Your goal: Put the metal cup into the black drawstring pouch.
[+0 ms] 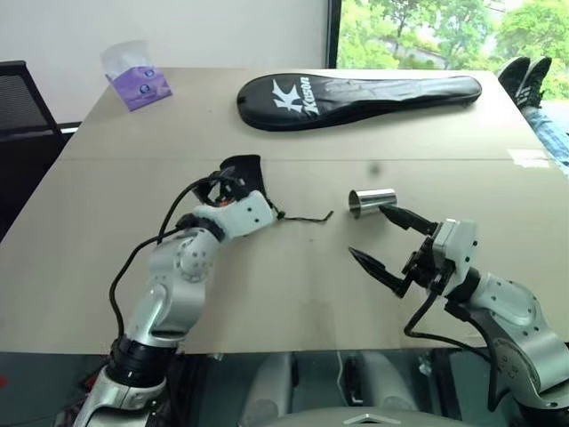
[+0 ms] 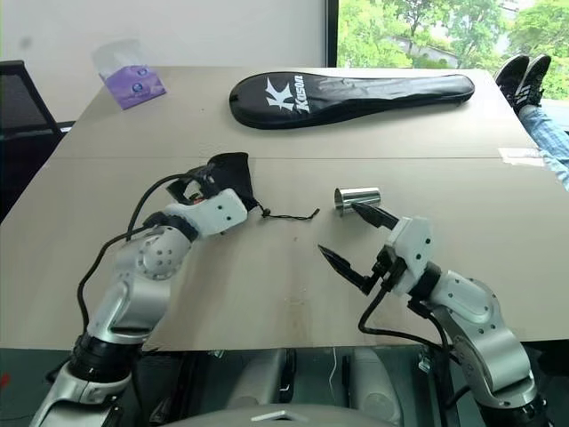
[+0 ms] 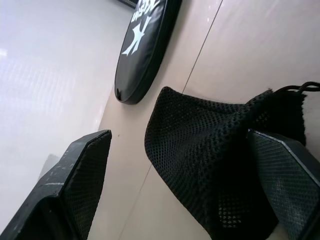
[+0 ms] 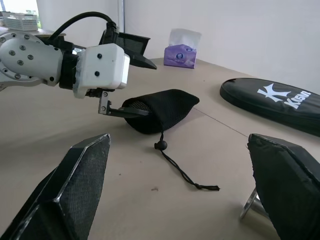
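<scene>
Looking down from the head: racket cover (image 1: 356, 98) with white "K" lettering lies across the far table (image 1: 267, 294); purple tissue box (image 1: 138, 84) far left.
Metal cup (image 1: 371, 202): on its side, long axis across the table, mouth toward the pouch, just beside the right gripper (image 1: 378, 238), fingers wide.
Left wrist: left gripper (image 3: 185, 175) spread wide, one finger at the black drawstring pouch (image 3: 210, 150).
Right wrist: pouch's cord (image 4: 182, 172) trails toward the cup.

An office-like room: a large plain table (image 1: 293, 294), black mesh chair (image 1: 22, 98), white wall, big window (image 1: 444, 31).
</scene>
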